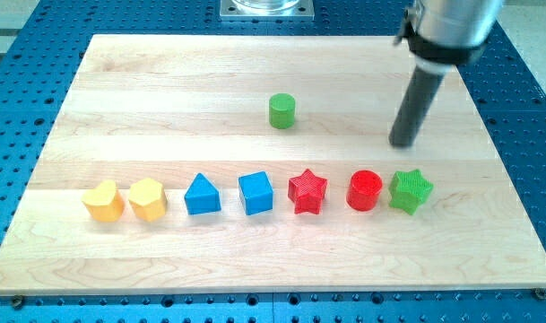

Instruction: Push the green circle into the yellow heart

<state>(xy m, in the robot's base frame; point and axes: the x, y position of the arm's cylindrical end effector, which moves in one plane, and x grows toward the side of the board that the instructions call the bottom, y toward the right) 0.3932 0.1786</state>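
The green circle point(282, 111) stands alone in the upper middle of the wooden board point(165, 81). The yellow heart point(103, 201) is at the left end of a row of blocks near the view's bottom. My tip point(403, 144) is to the right of the green circle, well apart from it, and above the red circle and green star. The tip touches no block.
The row runs left to right: yellow heart, yellow hexagon point(148, 198), blue triangle point(202, 195), blue cube point(255, 193), red star point(307, 191), red circle point(365, 190), green star point(410, 191). A blue perforated table surrounds the board.
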